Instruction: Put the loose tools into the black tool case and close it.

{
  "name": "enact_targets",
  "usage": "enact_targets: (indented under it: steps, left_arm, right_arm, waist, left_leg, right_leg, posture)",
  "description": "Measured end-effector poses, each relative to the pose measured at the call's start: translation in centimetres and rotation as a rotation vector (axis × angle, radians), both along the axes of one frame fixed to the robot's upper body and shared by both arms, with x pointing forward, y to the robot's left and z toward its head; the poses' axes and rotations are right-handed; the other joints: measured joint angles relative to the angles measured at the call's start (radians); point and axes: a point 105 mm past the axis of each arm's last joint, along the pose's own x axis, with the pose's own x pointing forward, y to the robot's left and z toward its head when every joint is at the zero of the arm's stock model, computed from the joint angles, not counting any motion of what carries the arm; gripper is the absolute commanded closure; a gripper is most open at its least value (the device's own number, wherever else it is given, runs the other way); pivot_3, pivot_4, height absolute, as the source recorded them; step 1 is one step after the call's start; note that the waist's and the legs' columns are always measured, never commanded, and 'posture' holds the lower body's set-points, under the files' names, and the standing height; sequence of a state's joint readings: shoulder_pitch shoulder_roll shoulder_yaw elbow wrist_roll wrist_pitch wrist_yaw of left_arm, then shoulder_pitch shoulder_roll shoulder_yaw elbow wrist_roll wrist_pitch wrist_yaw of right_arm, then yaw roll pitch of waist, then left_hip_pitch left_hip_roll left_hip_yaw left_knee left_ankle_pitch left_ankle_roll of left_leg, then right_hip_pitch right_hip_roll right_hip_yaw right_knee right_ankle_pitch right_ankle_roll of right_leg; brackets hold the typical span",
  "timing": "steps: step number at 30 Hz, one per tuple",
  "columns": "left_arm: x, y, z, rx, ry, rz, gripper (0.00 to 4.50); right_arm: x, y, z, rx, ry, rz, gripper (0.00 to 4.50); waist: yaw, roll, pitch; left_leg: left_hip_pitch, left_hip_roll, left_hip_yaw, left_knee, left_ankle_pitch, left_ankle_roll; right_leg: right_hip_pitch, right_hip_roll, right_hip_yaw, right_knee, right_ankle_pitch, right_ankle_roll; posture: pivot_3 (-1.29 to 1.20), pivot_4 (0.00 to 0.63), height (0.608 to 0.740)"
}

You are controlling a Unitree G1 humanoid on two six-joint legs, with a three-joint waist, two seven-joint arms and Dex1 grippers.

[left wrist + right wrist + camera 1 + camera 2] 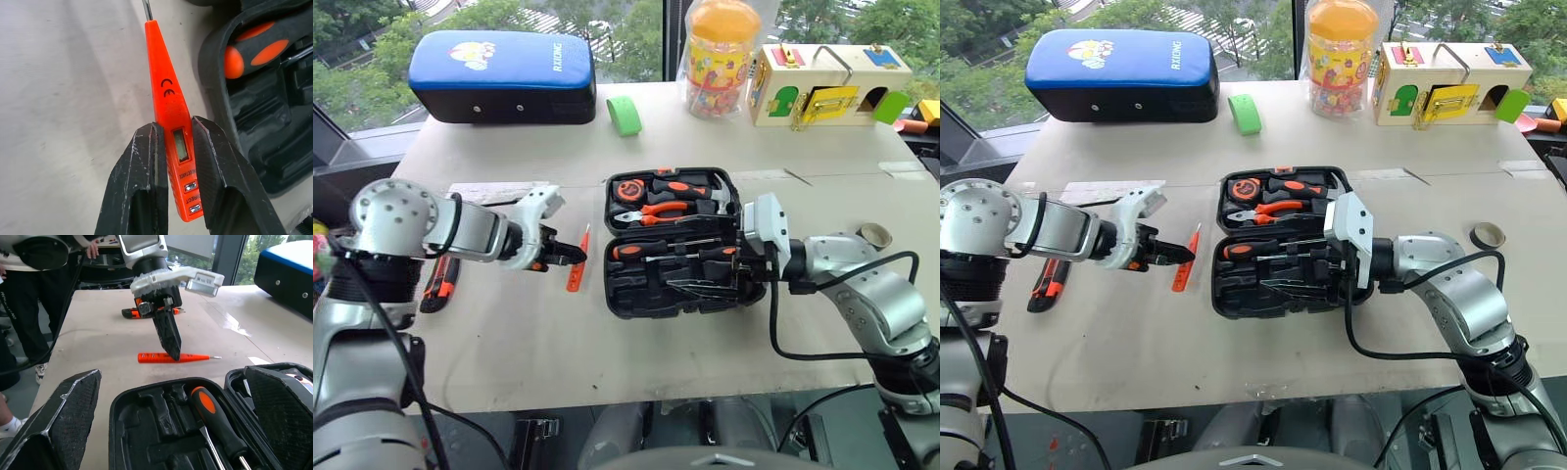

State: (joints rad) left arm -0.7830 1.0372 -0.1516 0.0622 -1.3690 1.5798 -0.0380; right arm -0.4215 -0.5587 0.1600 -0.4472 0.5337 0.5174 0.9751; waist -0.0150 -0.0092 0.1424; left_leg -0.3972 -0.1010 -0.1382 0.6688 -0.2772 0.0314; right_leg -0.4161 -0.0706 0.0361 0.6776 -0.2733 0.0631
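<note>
Utility knife [440, 279]: lay far left of the black tool case [672, 245] on your worktop [509, 333].
Left gripper [576, 257]: you had it pinched on the tester screwdriver [577, 262], left of the case.
Right gripper [171, 421]: spread wide at the open case's right edge.

- Daylight is even and bright, entering through the windows [636, 29] beyond the far edge of my table [509, 333].
- Shadows are soft; a faint one lies beside my left gripper [173, 147] on the tabletop.
- A pale sheen of glare shows on the table in my right wrist view.
- My right gripper's fingers [63, 421] appear large and slightly soft, close to the lens.
</note>
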Motion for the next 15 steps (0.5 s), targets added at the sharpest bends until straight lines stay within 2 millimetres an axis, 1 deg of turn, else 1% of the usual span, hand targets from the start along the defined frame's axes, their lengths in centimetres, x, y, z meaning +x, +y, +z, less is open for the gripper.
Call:
enact_targets:
  steps: [1, 2, 3, 4, 5, 6, 7, 9, 11, 13, 15]
  left_arm:
    - [0.1, -0.1, 0.5, -0.003, -0.037, -0.038, 4.00]
    - [0.3, -0.7, 1.2, -0.020, -0.082, -0.099, 4.00]
    - [0.4, -1.9, 2.4, -0.058, -0.143, -0.194, 4.00]
    - [0.5, -3.1, 3.5, -0.087, -0.207, -0.303, 4.00]
    - [0.3, -4.4, 4.6, -0.106, -0.271, -0.451, 4.00]
    - [0.0, -5.5, 5.2, -0.109, -0.316, -0.589, 4.00]
    - [-0.4, -6.2, 5.3, -0.112, -0.333, -0.689, 4.00]
    - [-0.8, -7.1, 4.6, -0.080, -0.327, -0.884, 4.00]
    - [-1.1, -7.8, 3.1, -0.033, -0.278, -1.069, 4.00]
    - [-0.9, -8.1, 2.2, 0.007, -0.249, -1.151, 4.00]
    - [0.0, -8.1, 1.6, 0.076, -0.237, -1.225, 4.00]
  right_arm:
    - [0.1, -0.1, -0.1, -0.004, 0.003, -0.002, 0.00]
    - [0.1, -0.2, -0.2, -0.011, 0.006, -0.005, 0.00]
    - [0.2, -0.4, -0.3, -0.020, 0.010, -0.007, 0.00]
    - [0.1, -0.5, -0.4, -0.029, 0.013, -0.002, 0.00]
    - [0.1, -0.8, -0.5, -0.046, 0.016, 0.002, 0.00]
    - [0.1, -1.1, -0.5, -0.063, 0.017, 0.002, 0.00]
    - [0.1, -1.3, -0.5, -0.070, 0.019, -0.001, 0.00]
    - [0.1, -1.9, -0.8, -0.088, 0.033, -0.015, 0.00]
    - [0.1, -2.3, -1.1, -0.097, 0.049, -0.030, 0.00]
    - [0.0, -2.4, -1.2, -0.095, 0.051, -0.035, 0.00]
    - [-0.1, -2.5, -1.1, -0.093, 0.052, -0.052, 0.00]
  waist:
    - [0.002, 0.000, 0.000]
    - [0.004, 0.000, 0.001]
    - [0.009, 0.000, 0.001]
    - [0.011, 0.000, 0.001]
    - [0.013, 0.000, 0.001]
    - [0.013, 0.000, 0.001]
    - [0.011, 0.000, 0.001]
    - [0.007, 0.000, 0.001]
    - [0.005, 0.000, 0.001]
    - [0.003, -0.001, 0.002]
    - [0.003, -0.002, 0.002]
  left_leg:
    - [0.000, 0.000, 0.000, 0.000, 0.000, 0.000]
    - [-0.001, 0.000, 0.000, 0.000, 0.000, 0.000]
    - [-0.002, 0.000, 0.000, 0.000, 0.000, 0.000]
    - [-0.001, 0.000, 0.000, 0.001, 0.000, 0.000]
    - [-0.001, 0.000, 0.000, 0.000, 0.000, 0.000]
    - [-0.001, 0.000, 0.001, 0.000, 0.000, 0.000]
    - [-0.001, 0.000, 0.001, -0.001, 0.000, 0.000]
    - [-0.001, 0.001, 0.000, -0.001, 0.000, 0.000]
    - [-0.002, 0.001, 0.000, -0.001, 0.000, 0.000]
    - [-0.002, 0.001, 0.000, -0.001, 0.000, 0.000]
    - [-0.002, 0.001, 0.000, -0.001, 0.000, 0.000]
  right_leg:
    - [0.000, 0.000, 0.000, 0.000, 0.000, 0.000]
    - [0.000, 0.000, -0.001, -0.001, 0.000, 0.000]
    - [0.000, 0.000, -0.002, -0.002, 0.000, 0.000]
    - [0.001, 0.000, -0.002, -0.002, 0.000, 0.000]
    - [0.001, -0.001, -0.002, -0.003, 0.000, 0.000]
    - [0.001, 0.000, -0.002, -0.004, 0.000, 0.000]
    - [0.001, 0.000, -0.002, -0.004, 0.000, 0.000]
    - [0.001, 0.000, -0.002, -0.004, 0.000, 0.000]
    - [0.001, 0.000, -0.002, -0.005, 0.000, 0.000]
    - [0.001, 0.000, -0.002, -0.005, 0.000, 0.000]
    - [0.001, 0.001, -0.003, -0.004, 0.000, 0.000]
  posture:
    - [0.00, 0.150, 0.735]
    - [0.00, 0.150, 0.735]
    - [0.00, 0.150, 0.735]
    - [0.00, 0.150, 0.735]
    - [0.00, 0.150, 0.735]
    - [0.00, 0.150, 0.735]
    - [0.00, 0.150, 0.735]
    - [0.00, 0.150, 0.735]
    - [0.00, 0.150, 0.735]
    - [0.00, 0.150, 0.735]
    - [0.00, 0.150, 0.735]
